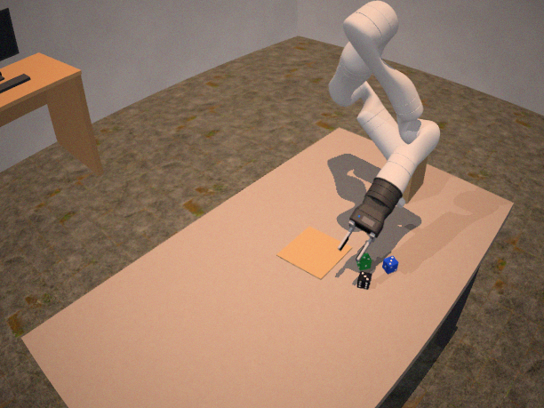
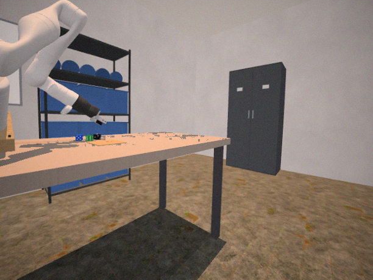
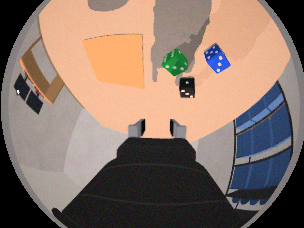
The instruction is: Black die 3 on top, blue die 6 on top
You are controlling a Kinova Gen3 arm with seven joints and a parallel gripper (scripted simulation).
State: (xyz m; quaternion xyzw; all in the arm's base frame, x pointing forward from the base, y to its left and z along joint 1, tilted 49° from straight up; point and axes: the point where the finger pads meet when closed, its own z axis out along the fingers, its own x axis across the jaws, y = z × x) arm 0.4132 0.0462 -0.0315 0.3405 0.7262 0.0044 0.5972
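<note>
My gripper (image 1: 349, 253) (image 2: 102, 122) (image 3: 157, 125) is open and empty, raised above the table and tilted, near the mat's dice-side edge. The black die (image 1: 364, 280) (image 2: 97, 136) (image 3: 187, 87) lies on the table off the mat; its top seems to show 3, but the pips are small. The green die (image 1: 364, 261) (image 2: 89, 138) (image 3: 175, 62) lies between the black die and the robot base, off the mat. The blue die (image 1: 390, 265) (image 2: 78, 137) (image 3: 217, 59) lies apart from both; its top number is unclear. The orange mat (image 1: 308, 253) (image 2: 107, 142) (image 3: 117, 61) lies flat.
The green die stands close to the black die, with a narrow gap. A wooden block (image 1: 416, 183) stands by the arm's base. The table's edge (image 1: 453, 307) runs beyond the blue die. A shelf rack (image 2: 130, 105) and a cabinet (image 2: 255, 121) stand away from the table.
</note>
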